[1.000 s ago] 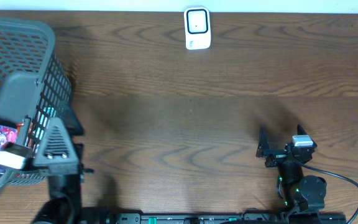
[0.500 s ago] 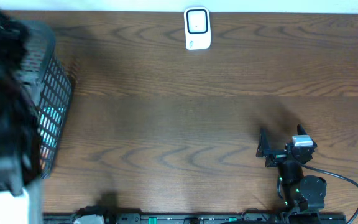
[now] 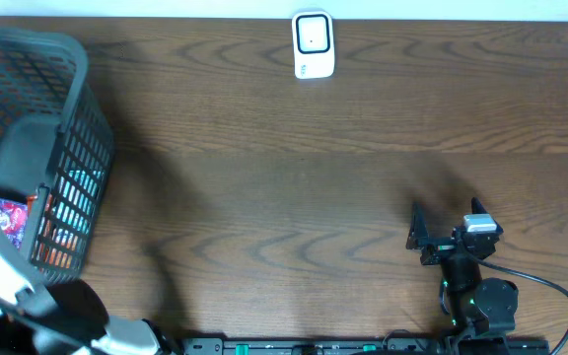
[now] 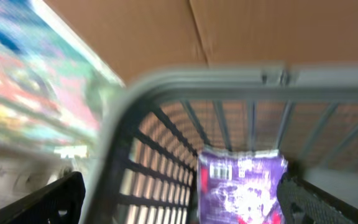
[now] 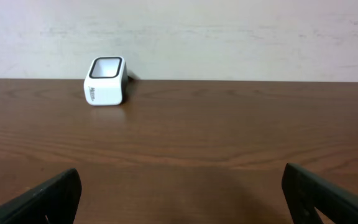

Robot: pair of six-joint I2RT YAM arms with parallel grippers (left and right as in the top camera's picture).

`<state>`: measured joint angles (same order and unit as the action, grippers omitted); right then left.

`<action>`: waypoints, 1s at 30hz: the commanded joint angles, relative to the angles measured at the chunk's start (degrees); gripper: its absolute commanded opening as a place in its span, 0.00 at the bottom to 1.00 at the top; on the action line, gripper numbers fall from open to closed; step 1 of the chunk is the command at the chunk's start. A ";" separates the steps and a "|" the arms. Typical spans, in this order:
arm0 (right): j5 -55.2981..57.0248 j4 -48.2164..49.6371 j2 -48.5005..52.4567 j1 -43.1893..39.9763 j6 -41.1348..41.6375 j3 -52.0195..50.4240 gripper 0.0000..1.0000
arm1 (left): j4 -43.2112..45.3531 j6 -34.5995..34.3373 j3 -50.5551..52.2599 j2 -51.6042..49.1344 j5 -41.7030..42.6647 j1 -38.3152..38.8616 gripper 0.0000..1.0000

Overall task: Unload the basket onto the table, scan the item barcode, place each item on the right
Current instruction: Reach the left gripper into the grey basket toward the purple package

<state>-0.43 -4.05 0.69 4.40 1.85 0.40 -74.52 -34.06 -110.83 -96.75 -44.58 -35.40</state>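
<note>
Purple packet sits inside the grey mesh basket, straight ahead of the left gripper in the left wrist view. That gripper's two dark fingers show at the lower corners of the view, spread wide with nothing pinched between them. The packet is not touched by either finger. A pale patch with dark bars shows on the packet's upper left corner, facing the wrist camera. The basket's grey rim arches over the packet, and its slatted wall runs down just to the left of it. This view is blurred, so I cannot tell whether the fingers are inside the basket or just at its rim.

From overhead the basket stands on the left edge of the wooden worktop. The packet shows at its lower left, partly covered by the pale, blurred left arm. Beside it, through the mesh wall, something teal and something orange-red can be seen; what they are I cannot tell.

Well apart, at the near right of the worktop, the right gripper is low, its fingers also spread and holding nothing. A small white scanner stands at the far edge, near the middle.
</note>
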 commanded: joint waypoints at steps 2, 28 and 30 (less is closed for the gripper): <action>-0.13 -0.26 -0.26 -0.20 -0.85 -0.09 0.99 | -4.48 -1.60 -0.28 -5.60 15.02 -2.01 0.98; -0.13 -0.26 -0.26 -0.20 -0.85 -0.09 0.99 | -2.21 -4.98 1.09 -25.33 16.68 -2.56 0.98; -0.13 -0.26 -0.26 -0.20 -0.85 -0.09 0.99 | -0.83 -4.98 2.27 -26.10 16.68 -2.51 0.98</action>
<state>-0.40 -4.08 0.69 4.40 1.85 0.40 -76.18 -38.98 -110.37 -121.10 -27.51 -37.52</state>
